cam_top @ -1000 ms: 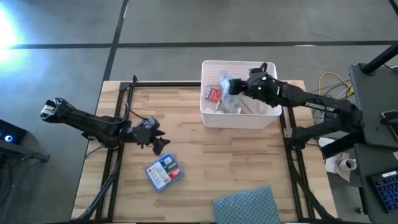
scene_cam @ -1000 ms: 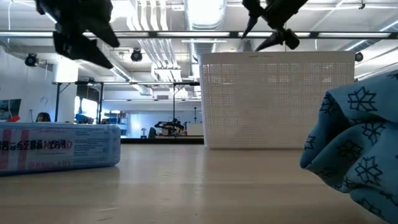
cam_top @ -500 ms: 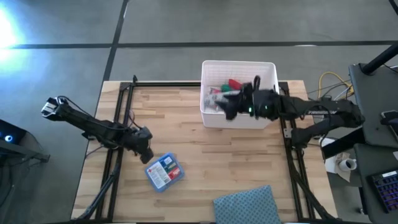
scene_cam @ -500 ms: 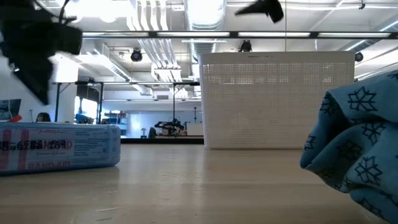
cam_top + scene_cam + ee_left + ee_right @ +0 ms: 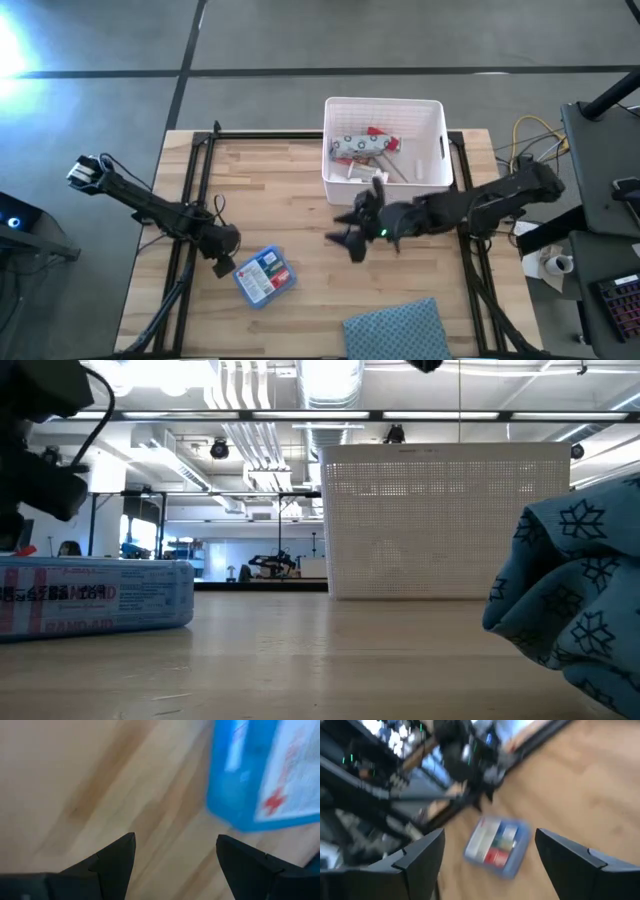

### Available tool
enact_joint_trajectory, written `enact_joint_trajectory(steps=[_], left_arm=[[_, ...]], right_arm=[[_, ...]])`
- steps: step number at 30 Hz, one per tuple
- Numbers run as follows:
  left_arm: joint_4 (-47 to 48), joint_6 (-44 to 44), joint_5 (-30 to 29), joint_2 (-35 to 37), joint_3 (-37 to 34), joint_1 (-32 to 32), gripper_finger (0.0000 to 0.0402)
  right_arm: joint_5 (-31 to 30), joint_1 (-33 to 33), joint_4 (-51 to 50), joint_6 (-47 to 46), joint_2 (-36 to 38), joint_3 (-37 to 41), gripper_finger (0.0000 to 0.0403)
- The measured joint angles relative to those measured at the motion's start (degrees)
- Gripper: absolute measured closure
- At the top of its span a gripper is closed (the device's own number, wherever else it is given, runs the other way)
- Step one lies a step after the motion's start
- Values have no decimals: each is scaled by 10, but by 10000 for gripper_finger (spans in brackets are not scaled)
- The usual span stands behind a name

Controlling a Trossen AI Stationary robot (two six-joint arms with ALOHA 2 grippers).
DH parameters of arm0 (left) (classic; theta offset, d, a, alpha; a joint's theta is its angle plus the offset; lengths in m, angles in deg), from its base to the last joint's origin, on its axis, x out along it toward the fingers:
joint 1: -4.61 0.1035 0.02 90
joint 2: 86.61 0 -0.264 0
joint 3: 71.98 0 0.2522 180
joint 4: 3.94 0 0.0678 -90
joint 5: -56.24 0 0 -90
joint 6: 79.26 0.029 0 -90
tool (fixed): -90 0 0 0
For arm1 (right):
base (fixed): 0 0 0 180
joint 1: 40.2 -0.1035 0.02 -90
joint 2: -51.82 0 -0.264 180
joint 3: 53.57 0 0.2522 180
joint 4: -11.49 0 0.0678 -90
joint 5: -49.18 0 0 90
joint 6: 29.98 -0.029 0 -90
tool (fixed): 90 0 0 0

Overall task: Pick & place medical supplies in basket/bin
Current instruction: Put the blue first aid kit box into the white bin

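Left gripper (image 5: 222, 262) low over the tabletop (image 5: 300, 190), jaws apart and empty, just left of the blue-and-red flat packet (image 5: 265, 277) lying at near left. Right gripper (image 5: 355, 232) above mid-tabletop, jaws apart, empty, near side of the white bin (image 5: 384, 189). Red pack (image 5: 379, 137) and patterned pouch (image 5: 356, 146) inside the bin. Dotted cloth (image 5: 393, 330) at the near edge.

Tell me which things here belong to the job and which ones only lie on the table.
Job:
- bin, white, at the table's far edge
- supplies already lying in the bin
- blue packet on the wood, beside the left tool
- right tool, open, empty, in front of the bin

Lying about:
- dotted blue cloth at the near edge
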Motion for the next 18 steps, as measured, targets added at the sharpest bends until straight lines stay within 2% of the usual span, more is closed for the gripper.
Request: enact_joint_trajectory(steps=[5, 8, 13, 18], left_arm=[[-128, -52, -38, -2, -35, 0, 144], [-214, -67, -41, -14, -48, 0, 144], [-278, -65, -40, -61, -45, 0, 144], [-375, -63, -23, -128, -45, 0, 144]], right_arm=[[62, -26, 1, -76, -65, 0, 105], [98, -38, 1, -118, -107, 0, 108], [154, -47, 0, -181, -170, 1, 113], [164, -49, 1, -221, -223, 1, 113]])
